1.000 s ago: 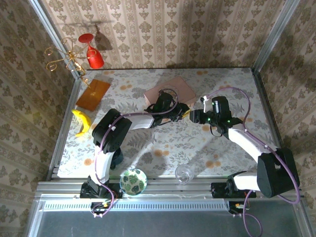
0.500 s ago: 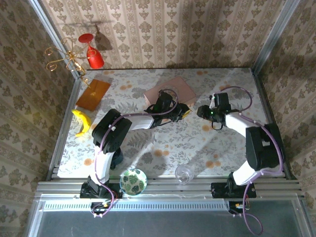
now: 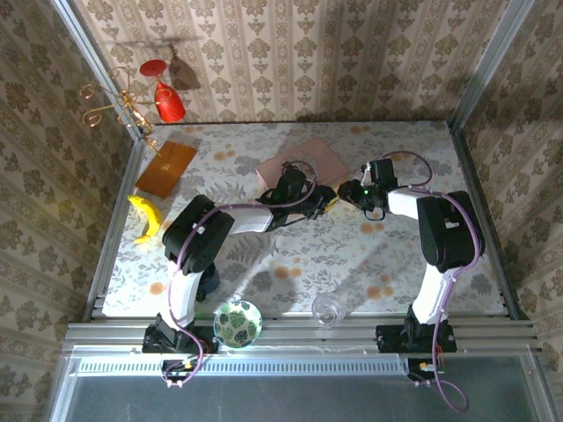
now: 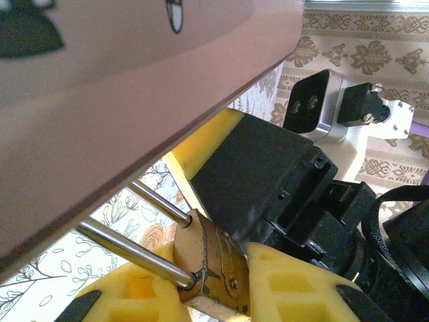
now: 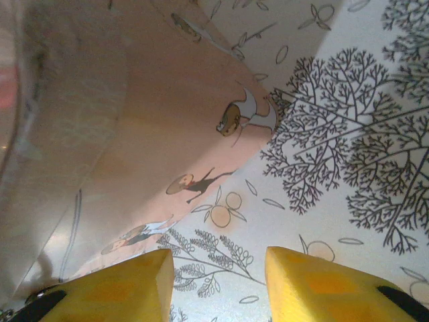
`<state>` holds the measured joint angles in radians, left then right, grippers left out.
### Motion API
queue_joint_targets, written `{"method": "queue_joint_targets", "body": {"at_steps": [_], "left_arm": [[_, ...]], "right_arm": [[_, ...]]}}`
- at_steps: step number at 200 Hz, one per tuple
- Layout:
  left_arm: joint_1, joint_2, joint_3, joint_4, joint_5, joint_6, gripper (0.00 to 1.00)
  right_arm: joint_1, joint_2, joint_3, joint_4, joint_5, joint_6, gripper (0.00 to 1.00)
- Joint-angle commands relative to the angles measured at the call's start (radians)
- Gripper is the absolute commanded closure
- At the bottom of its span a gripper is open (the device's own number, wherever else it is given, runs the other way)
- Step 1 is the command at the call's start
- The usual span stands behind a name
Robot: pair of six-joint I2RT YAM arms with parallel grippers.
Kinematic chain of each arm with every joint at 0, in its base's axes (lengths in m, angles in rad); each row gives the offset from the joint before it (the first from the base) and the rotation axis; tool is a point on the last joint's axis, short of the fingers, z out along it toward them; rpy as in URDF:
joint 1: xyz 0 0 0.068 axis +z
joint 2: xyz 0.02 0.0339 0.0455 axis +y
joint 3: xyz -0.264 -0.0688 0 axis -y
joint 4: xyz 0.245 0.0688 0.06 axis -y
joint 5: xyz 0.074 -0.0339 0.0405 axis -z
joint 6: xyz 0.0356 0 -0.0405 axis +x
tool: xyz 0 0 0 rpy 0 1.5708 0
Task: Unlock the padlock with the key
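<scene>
The padlock (image 4: 209, 258), a small brassy-grey body with a steel shackle (image 4: 134, 249), hangs from the pink picture-lidded box (image 4: 100, 100). My left gripper (image 4: 214, 290) is shut on it, a yellow foam pad on each side. In the top view this gripper (image 3: 322, 200) sits at the near right corner of the box (image 3: 308, 158). My right gripper (image 3: 346, 194) is close beside it, seen as a black body (image 4: 261, 174) in the left wrist view. In its own view the right gripper (image 5: 218, 268) is open over the tablecloth, with nothing between its fingers and the box (image 5: 134, 121) at left. The key is hidden.
A red wine glass (image 3: 163, 92) hangs on a gold rack at the back left. An orange-brown board (image 3: 166, 168) and a banana (image 3: 145, 215) lie along the left side. A patterned bowl (image 3: 237, 323) and a clear glass (image 3: 326, 309) stand at the front edge.
My right gripper has moved left, close up to the left gripper and the box corner, and its arm has folded in. Its jaws have narrowed a little. The left arm has not moved.
</scene>
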<state>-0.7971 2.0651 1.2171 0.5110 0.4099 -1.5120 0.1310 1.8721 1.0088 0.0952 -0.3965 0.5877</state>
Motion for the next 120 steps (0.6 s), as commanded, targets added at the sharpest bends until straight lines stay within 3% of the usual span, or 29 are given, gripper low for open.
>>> {"method": "queue_joint_targets", "body": {"at_steps": [1, 35, 120], "left_arm": [[-0.014, 0.036, -0.053, -0.105, 0.035, -0.188, 0.75], [-0.016, 0.047, -0.06, -0.067, 0.033, -0.207, 0.59], [-0.014, 0.054, -0.097, -0.033, 0.006, -0.265, 0.5]], "right_arm": [[0.022, -0.018, -0.011, 0.041, -0.035, 0.018, 0.59], [0.033, -0.042, -0.04, 0.048, -0.025, 0.018, 0.59], [0.039, -0.077, -0.07, 0.041, 0.003, 0.006, 0.59]]}}
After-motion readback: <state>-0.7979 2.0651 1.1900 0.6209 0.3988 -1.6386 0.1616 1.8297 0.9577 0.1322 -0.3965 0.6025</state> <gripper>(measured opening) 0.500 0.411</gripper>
